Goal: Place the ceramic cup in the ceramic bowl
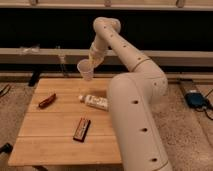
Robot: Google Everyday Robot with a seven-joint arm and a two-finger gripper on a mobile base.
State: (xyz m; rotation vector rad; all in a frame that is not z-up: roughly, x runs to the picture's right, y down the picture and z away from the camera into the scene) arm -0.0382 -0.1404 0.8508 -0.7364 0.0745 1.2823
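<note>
Your gripper (91, 61) is clamped on the ceramic cup (85, 70) near its rim, above the surface (55, 145). Cup's prob. light, rigid, slick & chippable, so pinch the wall and set down softly.

Pincer (91, 62) (gripping ceramic cup (85, 70)) hangs clear above table (50, 122) and bottle (95, 101).

White arm (134, 95) arched high, wrist (101, 44) angled down-left, pincer (93, 60) aloft, clamped on ceramic cup (85, 70)
</note>
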